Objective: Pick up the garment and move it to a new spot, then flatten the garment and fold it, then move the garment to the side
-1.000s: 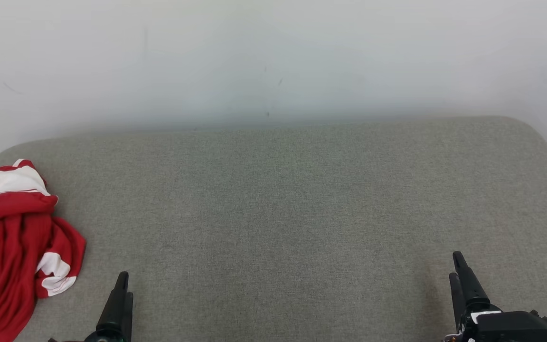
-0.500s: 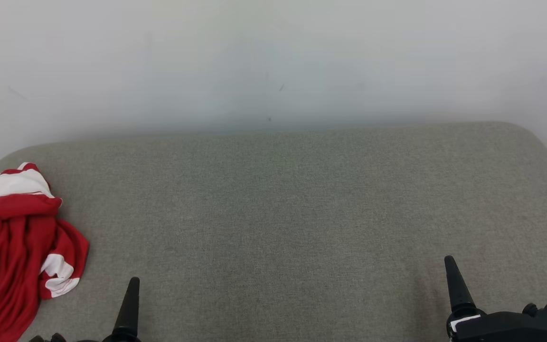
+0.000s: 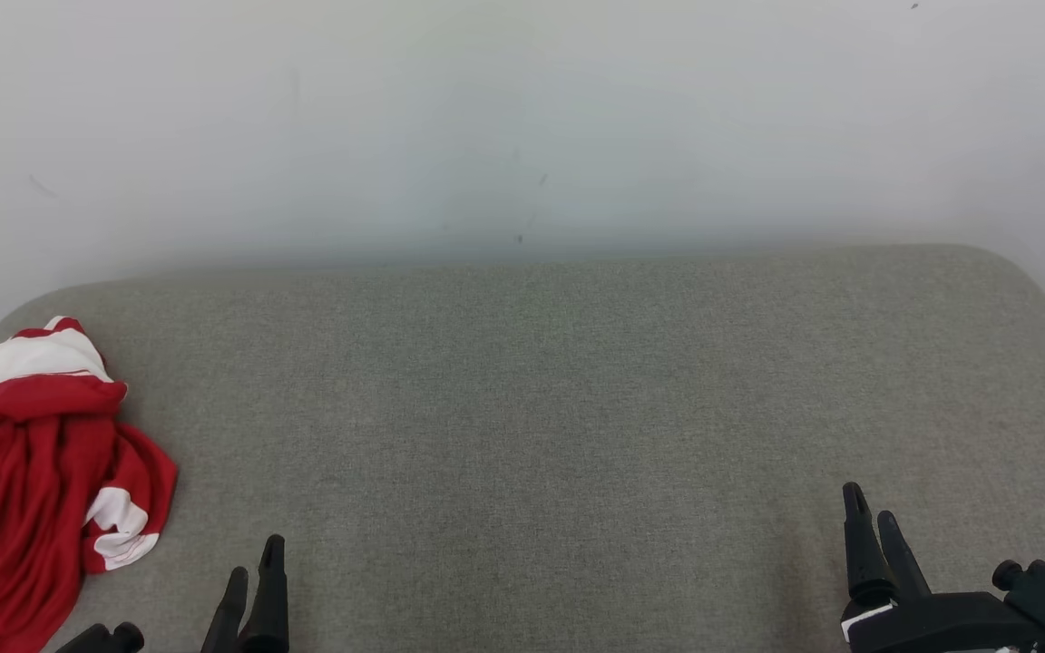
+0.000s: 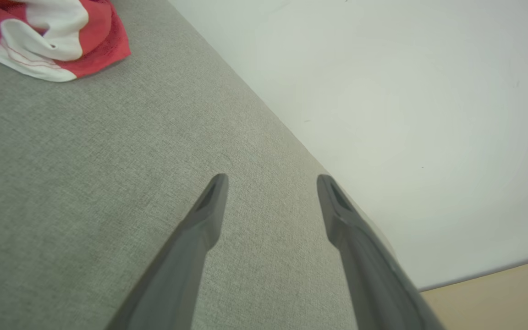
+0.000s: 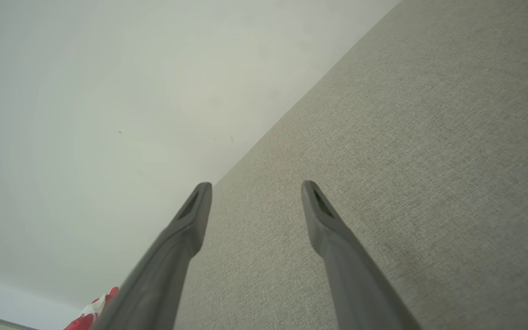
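Grey padded surface (image 3: pixel 532 408) against white wall (image 3: pixel 522 118). Red-white garment (image 3: pixel 24 472) crumpled at left edge, long axis front-to-back. Nearer arm: left gripper (image 3: pixel 255 558), garment to its left; right gripper (image 3: pixel 869 503) well apart. Both jaws apart, empty.

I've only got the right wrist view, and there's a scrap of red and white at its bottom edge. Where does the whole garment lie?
Observer: The garment lies in a crumpled heap at the left end of the gray cushion.
Operator: Is the left pincer touching it?
Observer: No, the left pincer is apart from it, to its right, over bare cushion.
Operator: Is that pincer open?
Observer: Yes, the left wrist view shows its fingers spread with nothing between them.
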You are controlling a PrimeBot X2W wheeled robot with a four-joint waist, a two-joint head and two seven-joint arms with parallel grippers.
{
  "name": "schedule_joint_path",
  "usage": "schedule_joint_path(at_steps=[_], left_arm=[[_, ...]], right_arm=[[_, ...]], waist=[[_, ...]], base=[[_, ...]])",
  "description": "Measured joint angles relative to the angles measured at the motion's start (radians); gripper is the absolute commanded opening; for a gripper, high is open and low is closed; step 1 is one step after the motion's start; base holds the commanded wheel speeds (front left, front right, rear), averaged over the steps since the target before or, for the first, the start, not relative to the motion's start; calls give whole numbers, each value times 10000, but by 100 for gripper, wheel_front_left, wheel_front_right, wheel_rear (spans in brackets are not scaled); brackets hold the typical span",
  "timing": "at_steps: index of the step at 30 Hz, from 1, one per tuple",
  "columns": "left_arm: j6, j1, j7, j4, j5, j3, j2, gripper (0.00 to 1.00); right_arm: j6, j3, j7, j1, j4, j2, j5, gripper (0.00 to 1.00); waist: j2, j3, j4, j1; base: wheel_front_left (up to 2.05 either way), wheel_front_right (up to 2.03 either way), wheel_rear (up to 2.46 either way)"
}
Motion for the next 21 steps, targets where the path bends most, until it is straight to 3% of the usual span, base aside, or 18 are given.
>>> schedule_joint_path(at_steps=[21], left_arm=[[341,190,-612,-357,3381,-301,23,100]], right_arm=[[2,207,-606,6,140,-6,-2708,100]], waist=[[0,-234,8,0]], base=[[0,0,0]])
